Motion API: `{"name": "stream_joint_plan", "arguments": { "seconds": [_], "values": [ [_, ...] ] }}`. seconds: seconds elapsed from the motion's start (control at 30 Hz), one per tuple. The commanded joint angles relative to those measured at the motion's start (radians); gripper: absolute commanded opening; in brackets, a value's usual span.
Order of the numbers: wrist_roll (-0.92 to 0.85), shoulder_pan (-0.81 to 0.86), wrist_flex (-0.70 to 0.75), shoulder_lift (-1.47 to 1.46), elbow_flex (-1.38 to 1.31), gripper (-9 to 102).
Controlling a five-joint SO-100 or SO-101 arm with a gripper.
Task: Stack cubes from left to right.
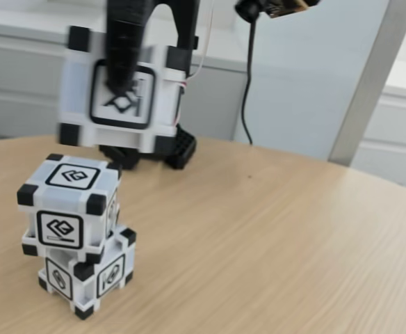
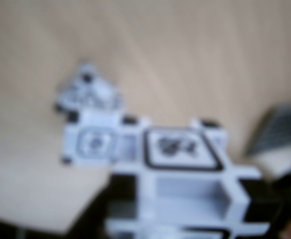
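- Gripper (image 1: 123, 87) closed on third cube (image 1: 119, 94), held in air, motion-blurred.
- Two-cube stack (image 1: 74, 233) below on table (image 1: 272, 236); top cube (image 1: 71, 205) sits skewed.

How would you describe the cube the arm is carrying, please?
On the wooden table a two-cube stack stands at the left of the fixed view. The carried cube hangs above it in the black gripper, off the table and motion-blurred.
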Motion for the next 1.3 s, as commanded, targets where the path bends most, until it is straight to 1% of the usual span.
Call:
{"name": "stream_joint_plan", "arguments": {
  "seconds": [0.0, 0.27, 0.6, 1.07, 1.27],
  "values": [
    [-0.031, 0.034, 0.002, 0.034, 0.006, 15],
    [-0.072, 0.049, 0.000, 0.046, 0.202, 14],
    [-0.040, 0.051, 0.000, 0.048, 0.195, 14],
    [-0.091, 0.055, 0.000, 0.043, 0.206, 13],
    [-0.121, 0.153, -0.002, 0.028, 0.210, 14]
  ]
}}
